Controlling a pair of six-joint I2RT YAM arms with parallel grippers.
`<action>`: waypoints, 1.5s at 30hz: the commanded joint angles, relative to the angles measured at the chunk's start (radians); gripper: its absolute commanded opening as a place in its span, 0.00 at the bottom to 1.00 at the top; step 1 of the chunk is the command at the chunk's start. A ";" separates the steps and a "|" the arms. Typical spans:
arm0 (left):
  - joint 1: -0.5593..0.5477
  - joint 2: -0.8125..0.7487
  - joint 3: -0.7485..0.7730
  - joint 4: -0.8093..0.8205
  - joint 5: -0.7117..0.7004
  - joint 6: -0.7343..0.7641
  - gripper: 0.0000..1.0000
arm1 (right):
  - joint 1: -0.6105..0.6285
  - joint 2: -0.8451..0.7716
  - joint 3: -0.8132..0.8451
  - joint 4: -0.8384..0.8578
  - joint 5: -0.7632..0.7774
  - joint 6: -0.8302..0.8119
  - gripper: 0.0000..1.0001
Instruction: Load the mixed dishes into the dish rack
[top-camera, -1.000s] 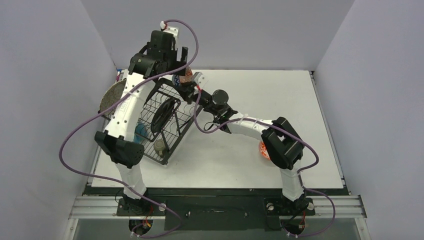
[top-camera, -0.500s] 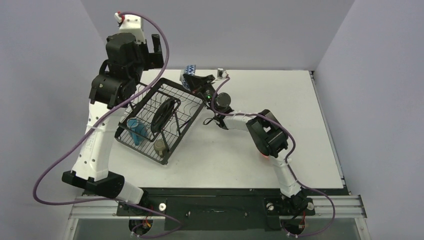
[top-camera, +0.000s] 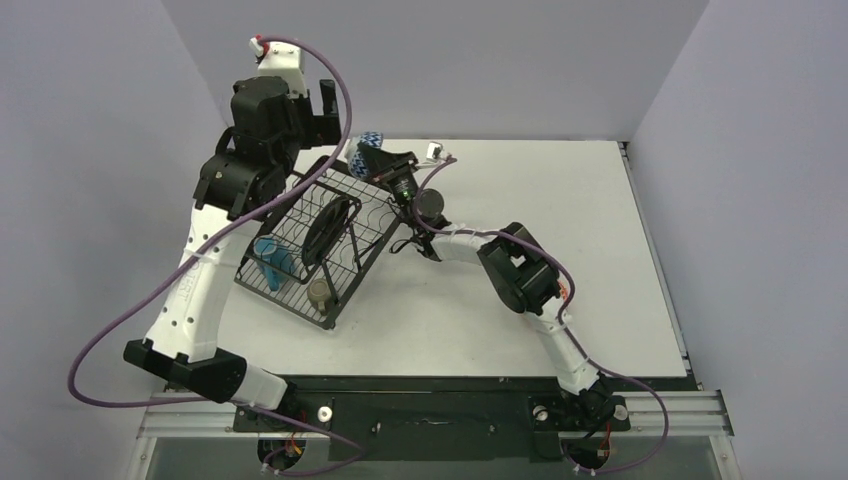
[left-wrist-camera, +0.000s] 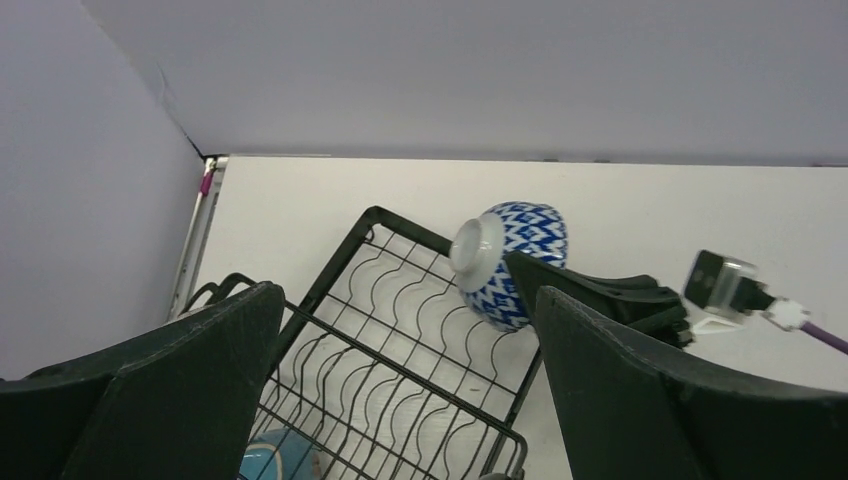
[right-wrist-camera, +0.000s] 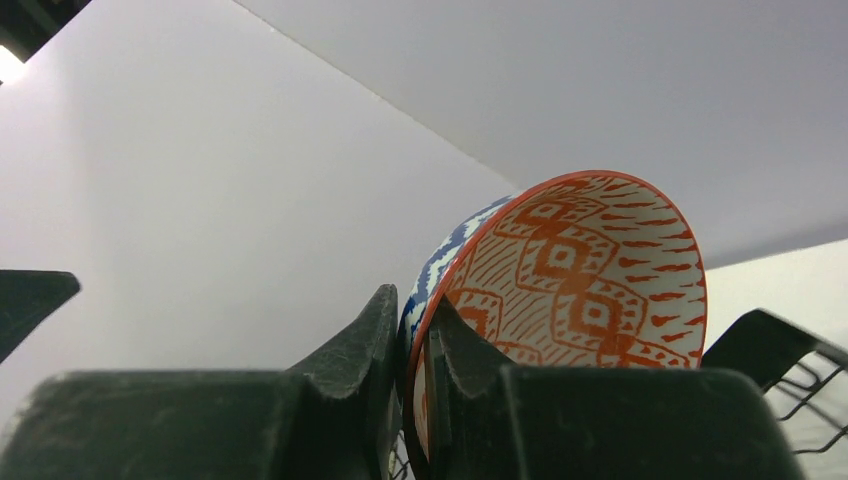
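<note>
Right gripper (right-wrist-camera: 412, 335) pinches a patterned bowl's (right-wrist-camera: 575, 270) rim above the rack's (top-camera: 368, 222) upper corner; next, lower it inside. Left gripper (left-wrist-camera: 405, 300) gapes empty.

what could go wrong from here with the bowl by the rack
1. The right gripper pinches the patterned bowl only by its rim, bowl on its side, so it may slip or swing.
2. It hangs at the far edge of the dish rack; released here it might hit the rim wire or drop outside.
3. The open left gripper hovers close by, so the arms could clash.
</note>
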 joint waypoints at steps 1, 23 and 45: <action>-0.041 -0.085 0.033 0.048 0.057 -0.024 0.96 | 0.043 0.043 0.089 0.032 0.128 0.139 0.00; -0.075 -0.215 -0.020 0.037 0.157 0.005 0.96 | 0.068 0.219 0.233 -0.106 0.124 0.206 0.00; -0.075 -0.259 -0.039 0.051 0.172 0.018 0.96 | 0.089 0.225 0.232 -0.236 0.142 0.187 0.00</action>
